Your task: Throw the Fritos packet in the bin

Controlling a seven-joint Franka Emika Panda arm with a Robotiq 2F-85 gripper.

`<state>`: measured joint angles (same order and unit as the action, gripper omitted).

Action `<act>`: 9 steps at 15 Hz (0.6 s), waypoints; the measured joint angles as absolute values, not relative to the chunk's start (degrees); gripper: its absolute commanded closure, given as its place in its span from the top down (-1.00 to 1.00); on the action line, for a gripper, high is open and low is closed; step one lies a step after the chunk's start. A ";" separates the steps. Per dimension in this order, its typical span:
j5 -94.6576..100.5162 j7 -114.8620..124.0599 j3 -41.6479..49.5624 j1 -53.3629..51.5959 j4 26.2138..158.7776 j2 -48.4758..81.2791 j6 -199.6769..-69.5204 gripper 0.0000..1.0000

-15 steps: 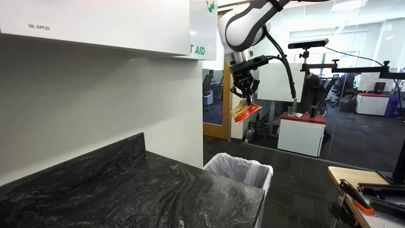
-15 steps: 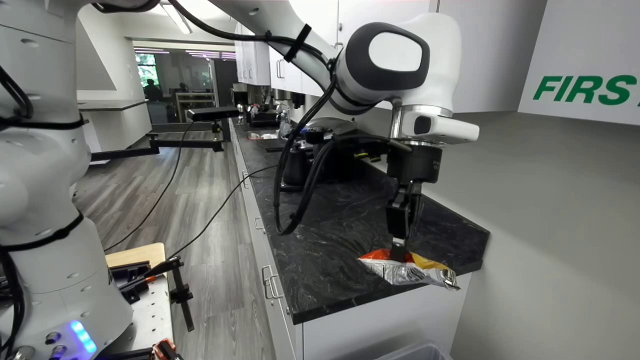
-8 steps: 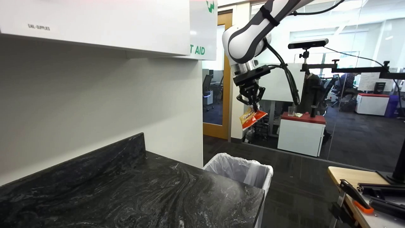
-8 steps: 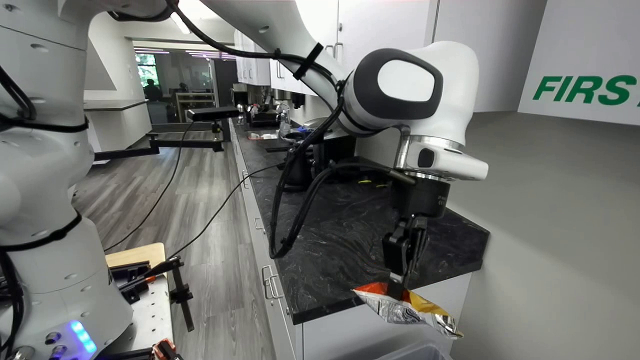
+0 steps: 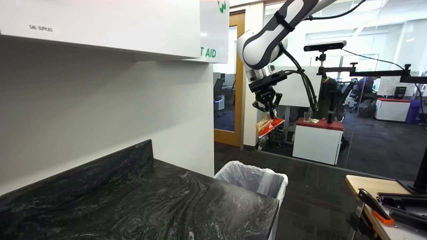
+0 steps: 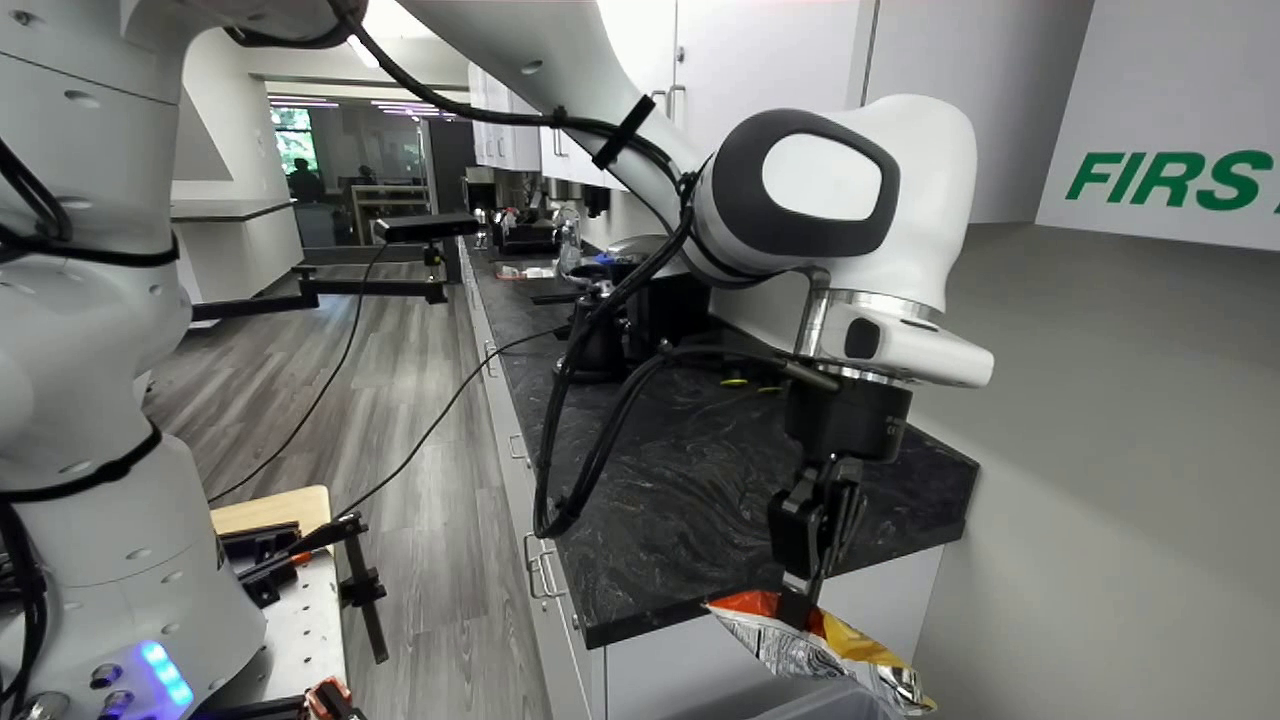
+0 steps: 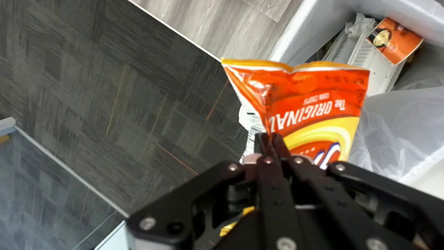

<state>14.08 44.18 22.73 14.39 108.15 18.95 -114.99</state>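
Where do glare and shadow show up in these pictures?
Wrist view: a small white glare spot on the Fritos packet; in an exterior view, windows washed out, and shade on the wall beneath the white cabinet.

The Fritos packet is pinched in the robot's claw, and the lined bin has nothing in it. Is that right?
Not quite: the lined bin isn't empty. The wrist view shows an orange printed piece and white items inside it. The Fritos packet is indeed pinched in the gripper.
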 measured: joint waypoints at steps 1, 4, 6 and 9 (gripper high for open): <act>14.09 43.70 22.61 14.39 108.26 19.13 -115.79 -0.96; 14.28 42.99 22.53 14.39 108.48 20.71 -120.11 -0.96; 14.29 42.99 22.78 14.39 108.50 22.03 -122.90 -0.96; 14.31 42.99 23.20 14.40 108.52 23.62 -126.17 -0.96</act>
<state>14.31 42.99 23.20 14.40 108.52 23.62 -126.17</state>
